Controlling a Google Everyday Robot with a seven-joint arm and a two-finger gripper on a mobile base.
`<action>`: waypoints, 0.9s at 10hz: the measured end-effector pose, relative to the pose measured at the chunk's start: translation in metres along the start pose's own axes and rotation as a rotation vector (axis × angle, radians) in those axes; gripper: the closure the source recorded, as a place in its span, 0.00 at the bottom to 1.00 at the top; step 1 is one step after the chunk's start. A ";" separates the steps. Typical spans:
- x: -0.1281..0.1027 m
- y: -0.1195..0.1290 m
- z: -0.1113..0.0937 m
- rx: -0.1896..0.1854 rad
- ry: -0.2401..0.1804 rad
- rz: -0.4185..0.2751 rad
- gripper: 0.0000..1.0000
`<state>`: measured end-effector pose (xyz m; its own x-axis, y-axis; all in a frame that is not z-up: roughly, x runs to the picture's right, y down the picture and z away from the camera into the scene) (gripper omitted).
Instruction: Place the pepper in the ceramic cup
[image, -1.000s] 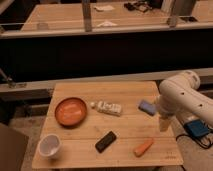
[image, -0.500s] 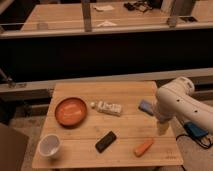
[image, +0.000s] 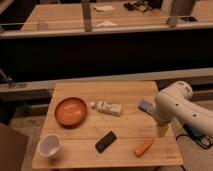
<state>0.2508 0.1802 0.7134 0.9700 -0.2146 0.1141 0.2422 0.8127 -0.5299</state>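
The gripper (image: 161, 130) is being held low over the right edge of the table (image: 125, 92), jaws spread wide, nothing being gripped. The pepper (image: 143, 148) is lying near the front edge, well apart from the ceramic cup (image: 50, 146). No print is being made out on the white packet (image: 106, 107).

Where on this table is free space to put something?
Free: back strip behind orange plate and white tube; front edge between ceramic cup and black bar. Crowded: right side, where the claw hangs near pepper and blue object.

On table (image: 125, 95): ceramic cup (image: 50, 145) front-left, pepper (image: 143, 148) front-right; gripper (image: 161, 130) just behind pepper.
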 end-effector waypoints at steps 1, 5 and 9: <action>-0.001 0.001 0.003 -0.001 -0.002 -0.012 0.20; -0.010 0.007 0.013 -0.001 -0.011 -0.073 0.20; -0.019 0.015 0.024 -0.003 -0.026 -0.127 0.20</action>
<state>0.2366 0.2095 0.7230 0.9316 -0.3019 0.2021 0.3634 0.7780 -0.5126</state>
